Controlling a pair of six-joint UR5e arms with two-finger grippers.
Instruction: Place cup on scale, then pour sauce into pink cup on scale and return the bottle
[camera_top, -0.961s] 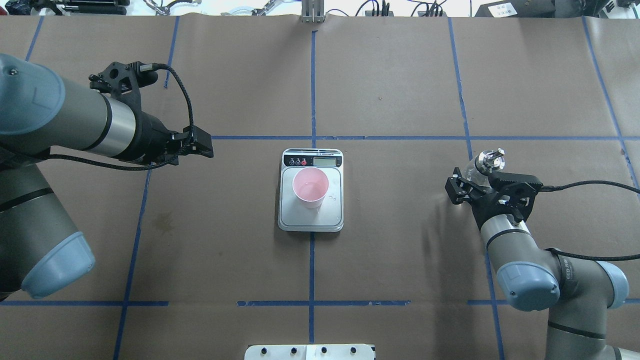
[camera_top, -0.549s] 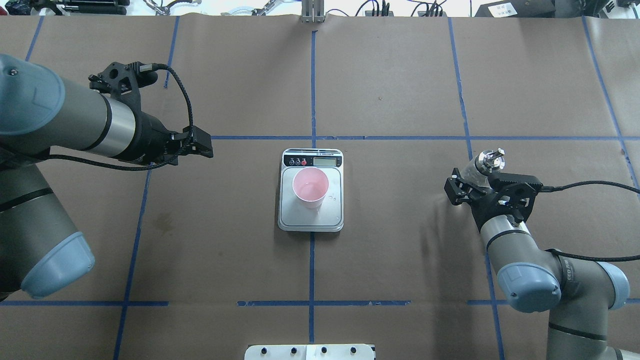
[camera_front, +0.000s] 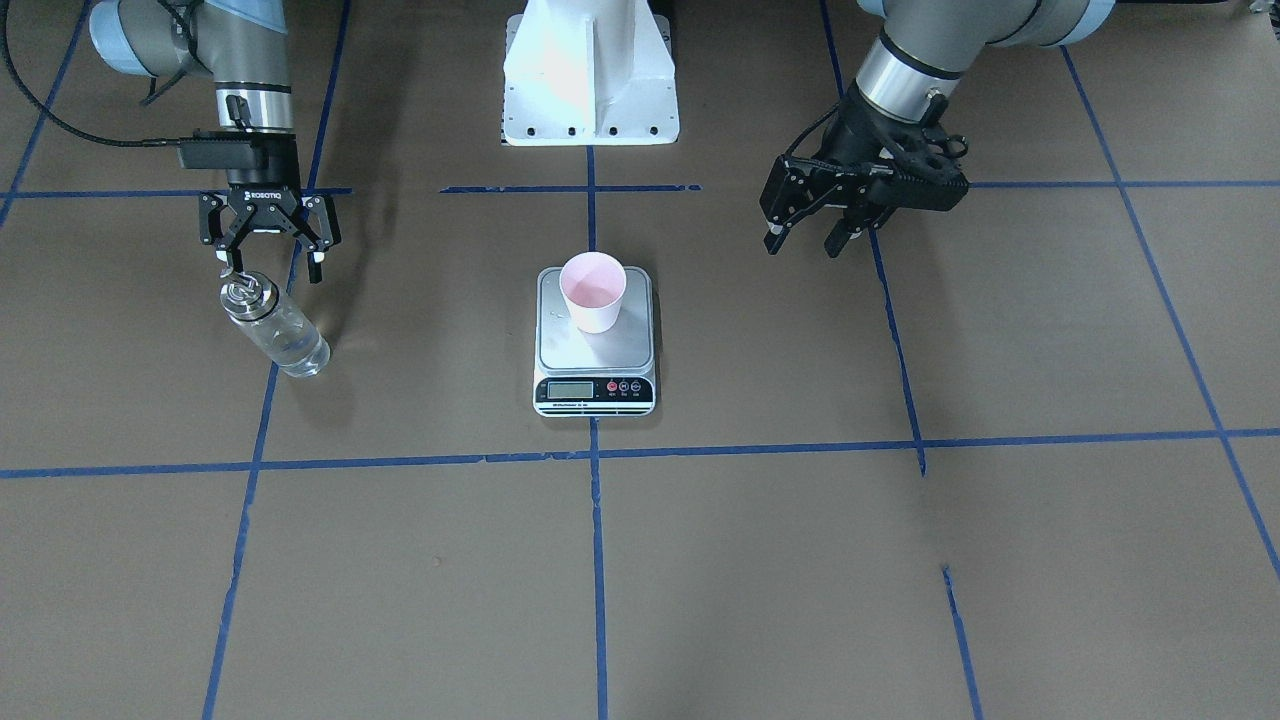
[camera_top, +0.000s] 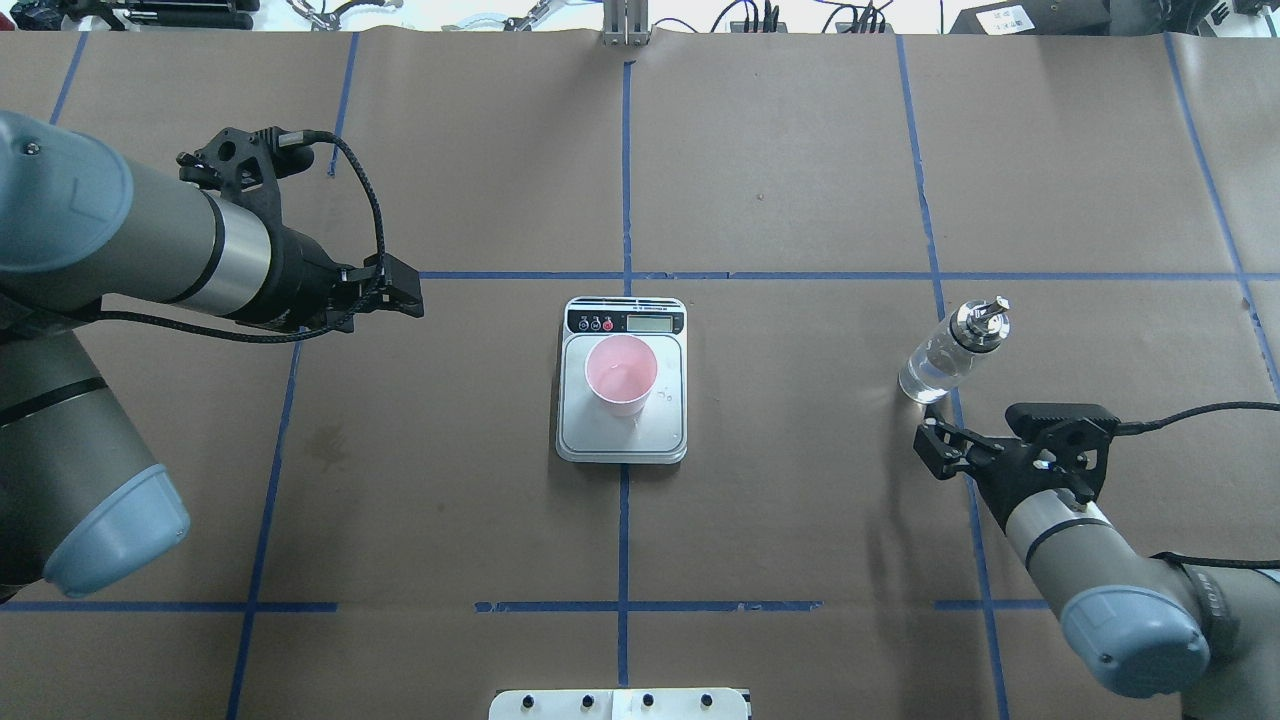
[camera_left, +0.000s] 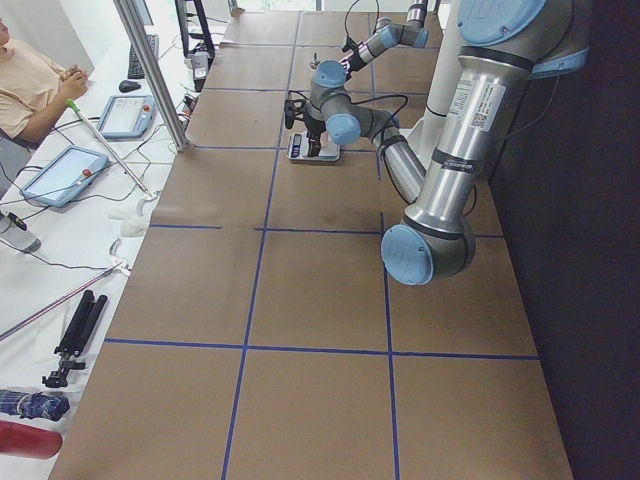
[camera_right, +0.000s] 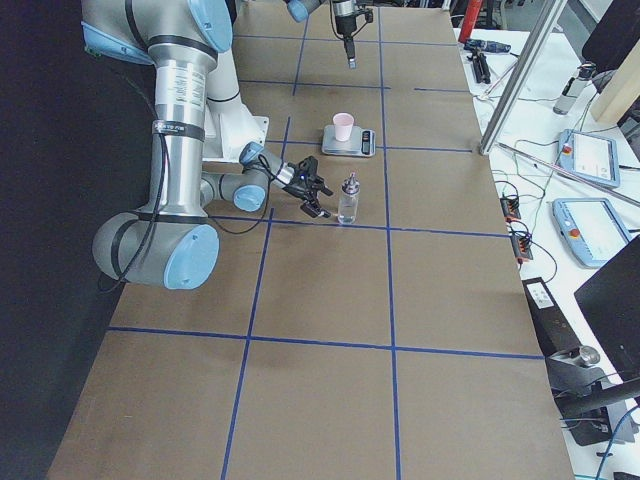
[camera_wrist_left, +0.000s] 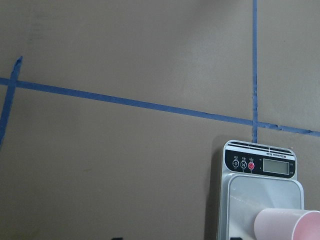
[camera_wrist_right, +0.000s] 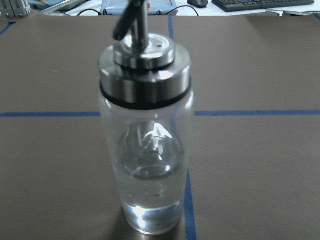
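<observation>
The right gripper (camera_front: 270, 262) is wide open and holds nothing. The bottle (camera_top: 950, 352) stands free and upright just at its 12 o'clock, at 3 o'clock of the scale (camera_top: 600, 435), on which the cup (camera_top: 621, 373) sits. The risk, I think, is that a sideways swing of this arm lets one jaw clip the glass and tip it over. The arm reaches low, with the wrist tilted about halfway between level and straight down and aimed at the bottle. The left gripper (camera_front: 808, 240), also open and empty, hangs at the scale's 10 o'clock, angled downward.
</observation>
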